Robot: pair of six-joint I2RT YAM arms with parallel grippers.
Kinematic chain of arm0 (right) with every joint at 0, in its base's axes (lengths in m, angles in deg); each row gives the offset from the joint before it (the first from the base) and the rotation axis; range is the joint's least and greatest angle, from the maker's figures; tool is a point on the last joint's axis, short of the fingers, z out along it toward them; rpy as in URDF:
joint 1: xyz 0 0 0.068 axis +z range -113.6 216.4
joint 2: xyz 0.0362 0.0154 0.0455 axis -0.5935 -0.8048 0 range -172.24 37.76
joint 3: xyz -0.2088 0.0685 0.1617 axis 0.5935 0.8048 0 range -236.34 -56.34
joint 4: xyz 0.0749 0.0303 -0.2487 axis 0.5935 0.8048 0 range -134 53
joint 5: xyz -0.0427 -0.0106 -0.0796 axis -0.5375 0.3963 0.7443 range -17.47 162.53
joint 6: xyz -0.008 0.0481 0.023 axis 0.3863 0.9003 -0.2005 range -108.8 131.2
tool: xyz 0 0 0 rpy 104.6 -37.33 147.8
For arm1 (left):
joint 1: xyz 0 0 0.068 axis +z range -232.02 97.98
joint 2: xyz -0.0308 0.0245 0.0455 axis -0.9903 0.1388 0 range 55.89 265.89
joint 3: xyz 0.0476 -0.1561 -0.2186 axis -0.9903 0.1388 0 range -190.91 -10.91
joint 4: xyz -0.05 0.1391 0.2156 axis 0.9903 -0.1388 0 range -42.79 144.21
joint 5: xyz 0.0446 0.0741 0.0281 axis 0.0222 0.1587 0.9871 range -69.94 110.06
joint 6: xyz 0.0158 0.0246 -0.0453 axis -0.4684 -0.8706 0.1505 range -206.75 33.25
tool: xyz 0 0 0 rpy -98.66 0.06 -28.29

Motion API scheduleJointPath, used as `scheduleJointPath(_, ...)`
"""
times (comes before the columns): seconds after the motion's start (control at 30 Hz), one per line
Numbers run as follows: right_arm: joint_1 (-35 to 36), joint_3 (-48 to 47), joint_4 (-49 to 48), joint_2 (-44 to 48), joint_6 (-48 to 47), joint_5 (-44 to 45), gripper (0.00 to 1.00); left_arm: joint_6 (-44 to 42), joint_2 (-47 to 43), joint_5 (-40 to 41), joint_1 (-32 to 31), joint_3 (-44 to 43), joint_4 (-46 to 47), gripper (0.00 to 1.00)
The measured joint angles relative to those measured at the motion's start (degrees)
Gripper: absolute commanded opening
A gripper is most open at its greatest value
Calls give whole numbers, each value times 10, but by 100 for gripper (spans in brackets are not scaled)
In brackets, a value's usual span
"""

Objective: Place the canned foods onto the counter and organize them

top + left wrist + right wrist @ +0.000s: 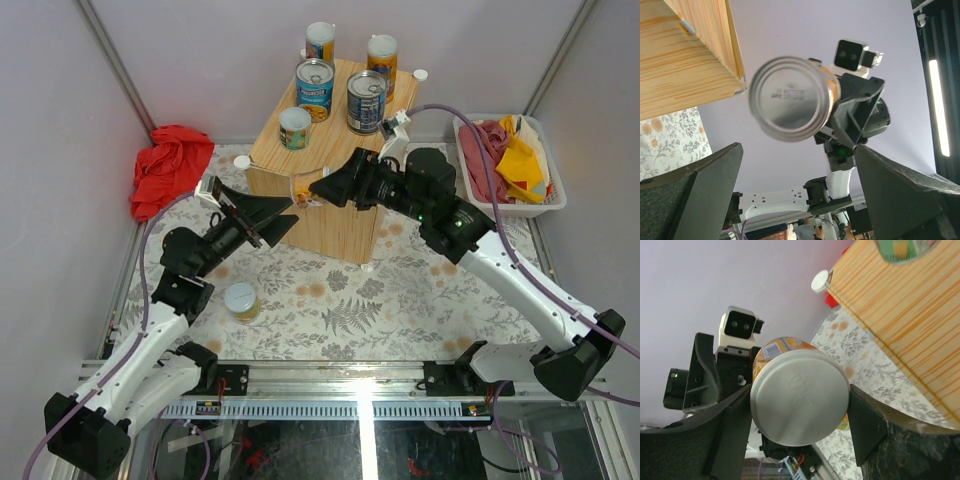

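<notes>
We list one orange-labelled can (800,397), clamped in the right gripper (320,190) beside the counter (335,220). Left gripper (288,212): jaws apart, not touching it. Five cans (314,88) atop the counter; one short can (241,302) on the floral mat (400,300).

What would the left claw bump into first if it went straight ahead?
Most likely the can, held by the right claw, right in front of the open left claw.
</notes>
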Motion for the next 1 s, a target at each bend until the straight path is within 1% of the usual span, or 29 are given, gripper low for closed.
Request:
scheduleJointPath(0.33,0,-195,163,-56,-119,61,21,-52,-26,29,5,-11,-90,94)
scheduleJointPath(0.5,0,-279,242,-94,-181,118,21,-94,-30,37,5,-31,-143,94)
scheduleJointPath(0.77,0,-419,361,-195,-267,210,21,-156,-39,53,5,-55,-219,94)
scheduleJointPath(1.0,0,-560,444,-294,-316,280,22,-197,-40,63,5,-59,-273,94)
